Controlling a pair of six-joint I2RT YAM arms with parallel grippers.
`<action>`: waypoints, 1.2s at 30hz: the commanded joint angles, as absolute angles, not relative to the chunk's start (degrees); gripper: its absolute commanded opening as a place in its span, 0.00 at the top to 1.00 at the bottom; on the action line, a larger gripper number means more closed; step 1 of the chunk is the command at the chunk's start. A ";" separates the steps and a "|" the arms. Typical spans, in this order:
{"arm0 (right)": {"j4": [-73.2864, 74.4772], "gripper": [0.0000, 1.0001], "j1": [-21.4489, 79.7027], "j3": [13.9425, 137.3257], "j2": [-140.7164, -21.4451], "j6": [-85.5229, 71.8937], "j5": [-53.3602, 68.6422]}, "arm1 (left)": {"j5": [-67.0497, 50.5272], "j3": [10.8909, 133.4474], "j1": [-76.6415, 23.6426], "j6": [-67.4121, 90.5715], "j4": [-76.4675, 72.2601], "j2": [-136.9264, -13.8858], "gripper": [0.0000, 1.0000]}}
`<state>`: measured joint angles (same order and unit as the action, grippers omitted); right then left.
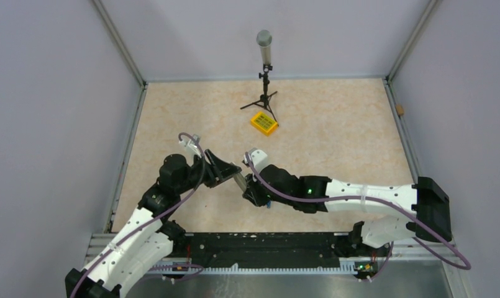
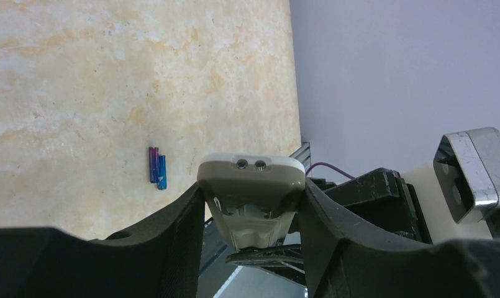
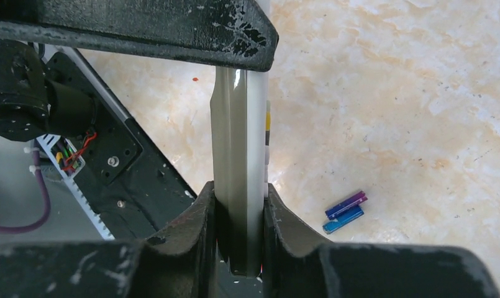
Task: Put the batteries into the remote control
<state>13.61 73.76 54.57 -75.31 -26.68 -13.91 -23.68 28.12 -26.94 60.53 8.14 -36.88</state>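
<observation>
The white remote control point(image 1: 240, 181) hangs above the table between both arms. My left gripper point(image 2: 252, 194) is shut across its width; the end with two small emitters point(image 2: 251, 164) faces the left wrist camera. My right gripper point(image 3: 240, 194) is shut on the remote control point(image 3: 238, 143), seen edge-on, with one pad on its face and one on its back. The left arm's finger point(image 3: 172, 34) crosses the top of that view. Two batteries point(image 3: 345, 211), blue and purple, lie side by side on the table below; they also show as a pair of batteries point(image 2: 158, 167) beside the left finger.
A yellow box with green keys point(image 1: 264, 123) lies further back, beside a microphone on a small tripod point(image 1: 265, 68). Grey walls close in three sides. A black rail point(image 1: 259, 248) runs along the near edge.
</observation>
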 commanded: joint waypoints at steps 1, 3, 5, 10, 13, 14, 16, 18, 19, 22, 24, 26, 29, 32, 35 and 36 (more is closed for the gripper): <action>13.55 1.00 74.09 57.36 -74.91 -27.08 -15.39 | -25.14 27.07 -26.78 60.79 4.22 -36.57 0.70; 13.68 1.00 74.09 57.03 -74.49 -26.87 -15.18 | -25.79 26.24 -26.77 60.44 2.96 -36.43 0.56; 14.11 1.00 74.11 56.65 -73.92 -26.25 -14.71 | -26.47 25.58 -26.76 59.85 1.56 -36.28 0.41; 17.87 1.00 73.94 57.16 -72.37 -23.94 -13.07 | -28.63 24.37 -26.79 58.46 -2.34 -35.76 0.20; 20.26 1.00 72.49 56.95 -70.61 -22.64 -9.98 | -30.24 24.73 -26.77 56.28 -3.06 -35.23 0.14; 20.50 1.00 71.57 56.50 -69.67 -22.44 -8.30 | -30.72 24.89 -26.78 55.46 -3.15 -35.15 0.07; 21.10 1.00 69.60 55.58 -67.36 -21.82 -4.49 | -31.80 25.21 -26.78 53.79 -2.99 -34.93 0.02; 21.33 1.00 67.20 54.73 -65.01 -21.20 0.46 | -33.17 25.09 -26.81 52.56 -3.66 -34.98 0.01; 21.32 1.00 66.13 54.41 -63.87 -21.09 3.20 | -34.22 25.03 -26.77 52.17 -4.18 -35.30 0.01; 22.46 1.00 63.30 53.72 -61.17 -20.88 10.08 | -37.44 24.99 -26.71 50.84 -5.25 -35.64 0.01; 23.63 1.00 61.60 53.56 -59.90 -20.33 14.08 | -39.93 24.77 -26.72 50.46 -6.69 -35.28 0.01; 24.22 1.00 59.72 53.19 -59.38 -19.87 19.08 | -42.96 24.44 -26.65 50.76 -9.55 -35.04 0.01; 25.47 1.00 57.74 53.23 -59.43 -19.25 25.16 | -46.01 25.09 -26.66 49.92 -10.22 -34.65 0.01; 25.58 1.00 57.40 52.86 -59.15 -18.69 30.67 | -49.18 26.34 -26.64 47.95 -9.25 -34.09 0.01; 24.17 1.00 57.38 52.30 -59.10 -19.00 36.79 | -52.05 28.08 -26.70 45.99 -6.84 -34.42 0.01; 24.02 1.00 57.31 52.36 -59.24 -18.93 38.48 | -53.38 28.66 -26.77 45.56 -6.36 -34.70 0.01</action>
<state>26.28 57.67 52.27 -60.07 -19.94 27.35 -46.89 24.91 -26.94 49.32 -5.72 -34.76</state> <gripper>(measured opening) 0.225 0.985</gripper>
